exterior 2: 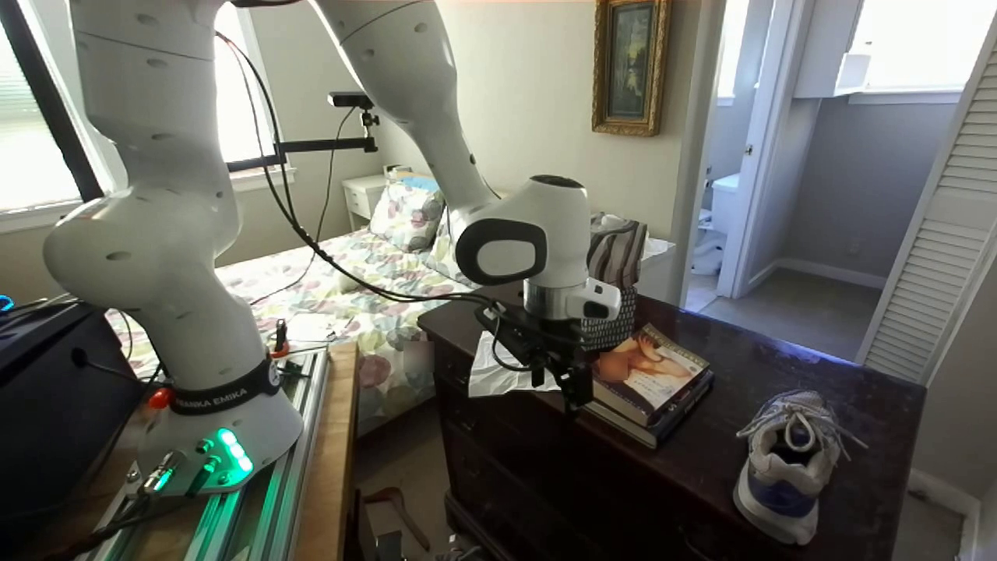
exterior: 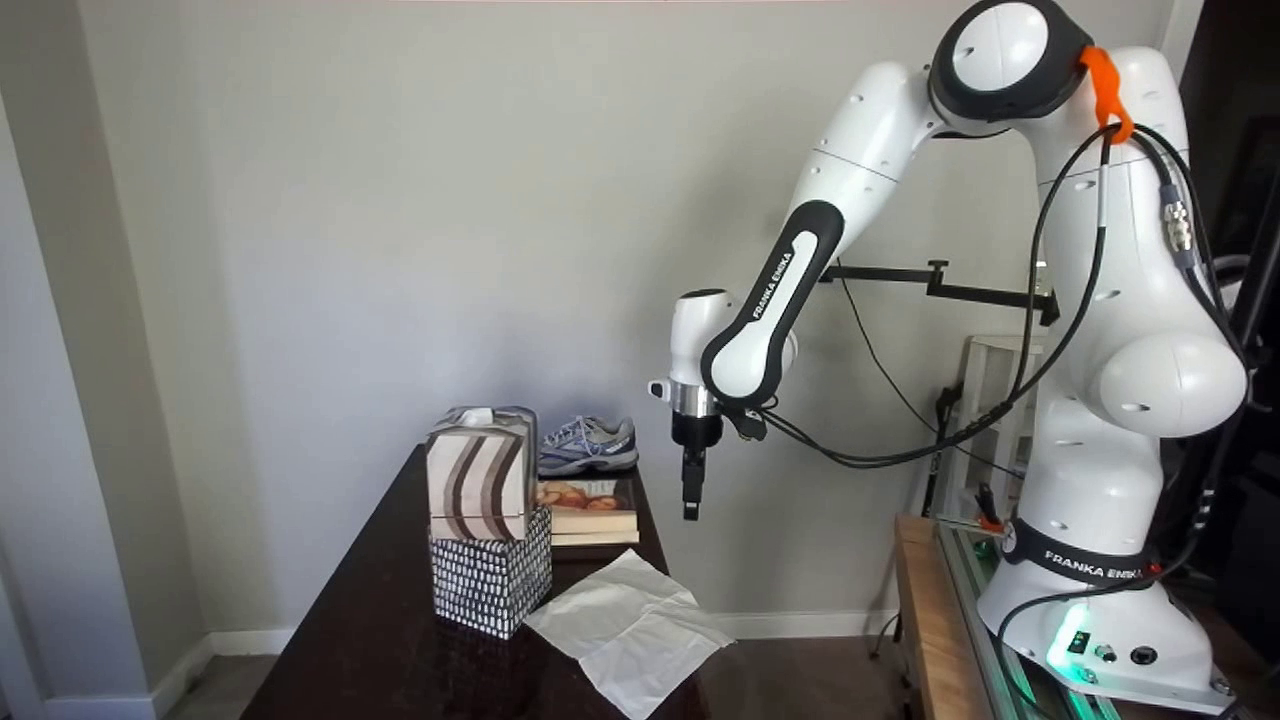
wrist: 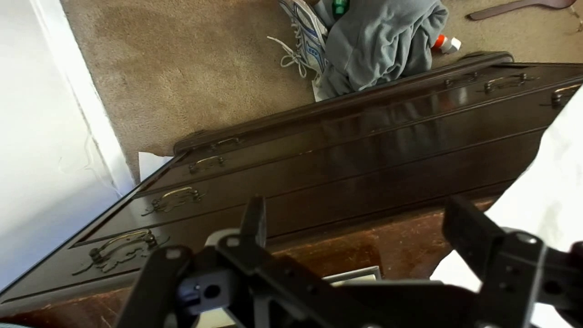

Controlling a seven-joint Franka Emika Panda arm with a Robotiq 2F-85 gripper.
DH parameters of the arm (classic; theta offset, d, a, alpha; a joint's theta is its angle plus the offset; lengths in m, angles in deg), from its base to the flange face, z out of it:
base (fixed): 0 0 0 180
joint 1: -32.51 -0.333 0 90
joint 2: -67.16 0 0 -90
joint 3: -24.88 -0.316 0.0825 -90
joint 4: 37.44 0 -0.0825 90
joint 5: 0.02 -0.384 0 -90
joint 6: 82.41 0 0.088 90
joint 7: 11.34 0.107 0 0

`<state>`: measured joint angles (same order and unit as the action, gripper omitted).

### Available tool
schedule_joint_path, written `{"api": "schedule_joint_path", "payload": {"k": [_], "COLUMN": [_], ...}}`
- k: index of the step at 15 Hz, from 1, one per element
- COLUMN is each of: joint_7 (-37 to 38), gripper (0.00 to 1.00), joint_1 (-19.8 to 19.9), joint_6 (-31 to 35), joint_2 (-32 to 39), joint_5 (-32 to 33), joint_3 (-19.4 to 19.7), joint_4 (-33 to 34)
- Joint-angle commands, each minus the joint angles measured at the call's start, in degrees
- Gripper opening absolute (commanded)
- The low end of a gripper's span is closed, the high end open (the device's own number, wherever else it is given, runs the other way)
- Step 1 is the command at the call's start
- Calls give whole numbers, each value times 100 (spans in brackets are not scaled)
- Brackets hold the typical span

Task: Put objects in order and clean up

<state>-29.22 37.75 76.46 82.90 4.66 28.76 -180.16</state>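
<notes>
Gripper [wrist: 357, 205] spread wide, holding nothing; near it, books [exterior 2: 650, 370] and a white sheet [exterior: 630, 630]; farther off, a shoe [exterior 2: 783, 475]; seemingly the reach stage; next likely calls for lining up over one.

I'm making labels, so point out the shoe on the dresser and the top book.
Shoe [exterior 2: 781, 478], in an exterior view, on the heel.
Top book [exterior 2: 653, 375], in an exterior view, on the cover.

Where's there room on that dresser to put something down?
On the dresser, between the books and the shoe. There's also bare wood left of the patterned box in an exterior view. It's crowded around that box: striped bundle on top, white sheet and books close by.
</notes>
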Motion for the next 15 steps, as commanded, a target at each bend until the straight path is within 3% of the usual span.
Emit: {"api": "schedule_joint_path", "payload": {"k": [1, 3, 7, 15], "joint_7": [43, 343, 242, 225], "gripper": [100, 100, 100, 100], "joint_1": [72, -158, -282, -197], "joint_6": [-17, 253, 348, 425], "joint_2": [-5, -36, -34, 636], "joint_5": [52, 520, 979, 948], "joint_3": [-67, 144, 77, 131], "joint_4": [7, -71, -34, 445]}}
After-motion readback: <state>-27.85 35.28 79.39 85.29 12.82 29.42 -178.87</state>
